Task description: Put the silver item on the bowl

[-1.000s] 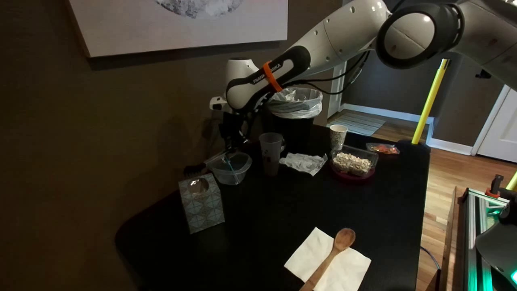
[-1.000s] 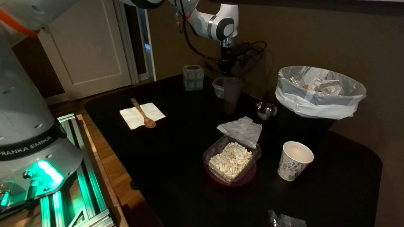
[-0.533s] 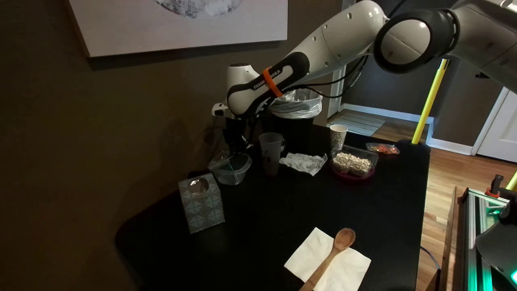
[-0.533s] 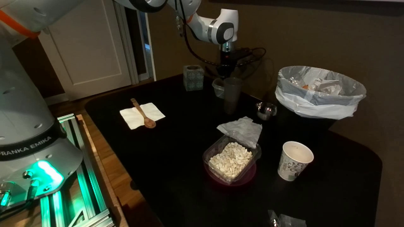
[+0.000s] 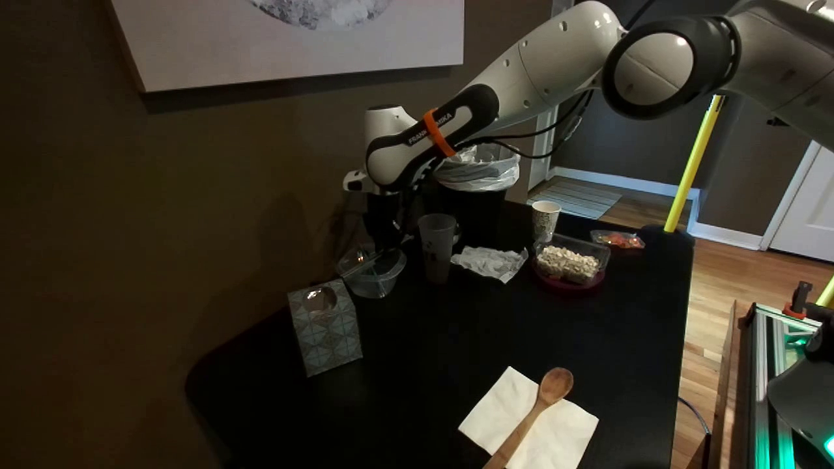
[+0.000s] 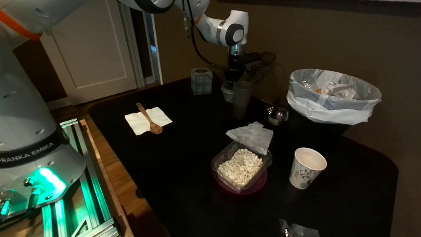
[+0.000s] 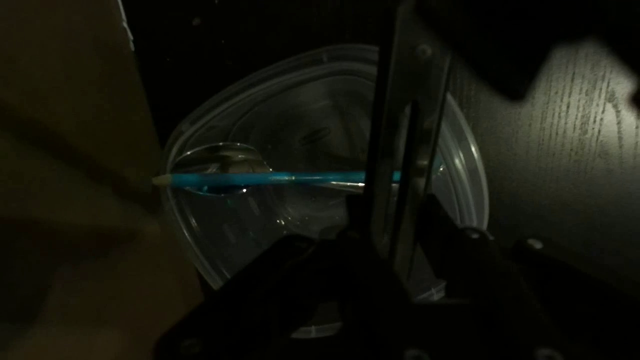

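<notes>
In the wrist view the utensil (image 7: 220, 159) is lying within the rim of the tub (image 7: 310, 112), the stick (image 7: 280, 178) crossing above it. In an exterior view the tub is standing behind the tumbler (image 6: 241, 105), right of the box (image 6: 201, 82); the bowl (image 6: 277, 118) is sitting between tumbler and bin (image 6: 329, 112); the spoon (image 6: 147, 116) is lying on the napkin (image 6: 160, 117).

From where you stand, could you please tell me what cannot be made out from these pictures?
Silver spoon: the claw hides part of its handle in the wrist view.
What the claw grips: too dark to tell in all views.
Metal bowl: mostly hidden behind the tall cup in an exterior view.
Clear pack: cut off by the bottom edge in an exterior view.
</notes>
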